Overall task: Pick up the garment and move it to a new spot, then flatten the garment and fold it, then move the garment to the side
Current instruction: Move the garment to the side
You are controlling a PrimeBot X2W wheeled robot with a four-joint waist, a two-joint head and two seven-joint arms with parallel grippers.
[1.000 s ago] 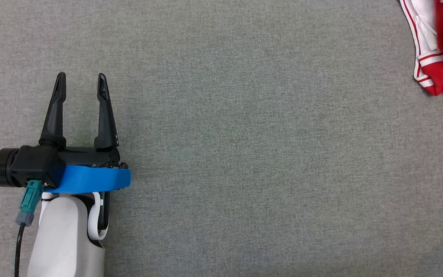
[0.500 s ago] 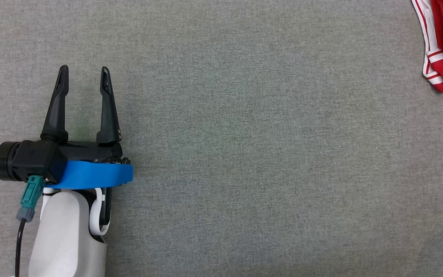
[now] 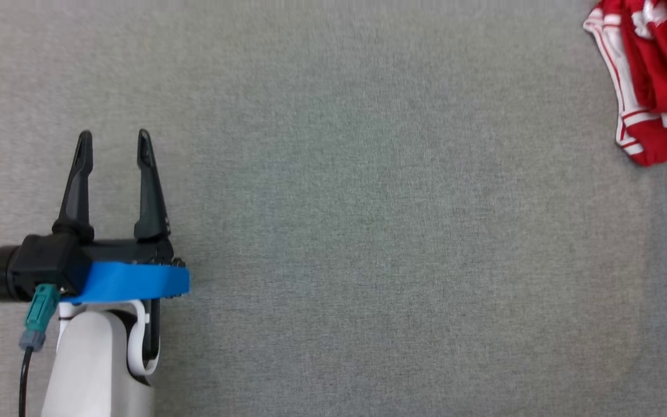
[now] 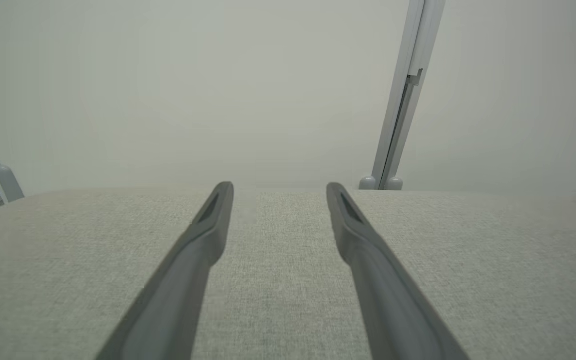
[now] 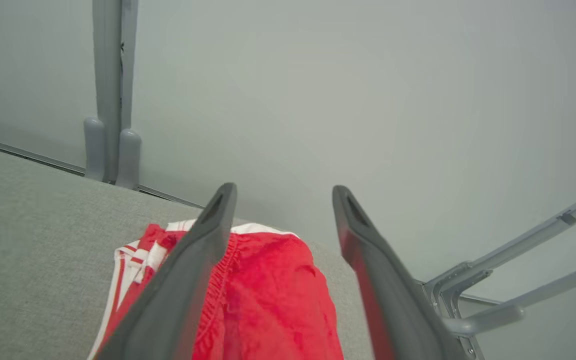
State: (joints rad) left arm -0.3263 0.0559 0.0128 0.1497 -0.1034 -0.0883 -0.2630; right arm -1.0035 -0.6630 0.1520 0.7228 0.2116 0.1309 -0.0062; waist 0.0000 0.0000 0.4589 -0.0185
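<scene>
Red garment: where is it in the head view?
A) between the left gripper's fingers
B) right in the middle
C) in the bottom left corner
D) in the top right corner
D: the red garment lies at the top right corner of the head view, far across from the left gripper, which has nothing between its fingers.

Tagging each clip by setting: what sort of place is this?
Probably a robotics lab or test cell: a grey fabric-covered table, bare pale walls with grey metal frame posts, and a single red-and-white garment laid out.
</scene>
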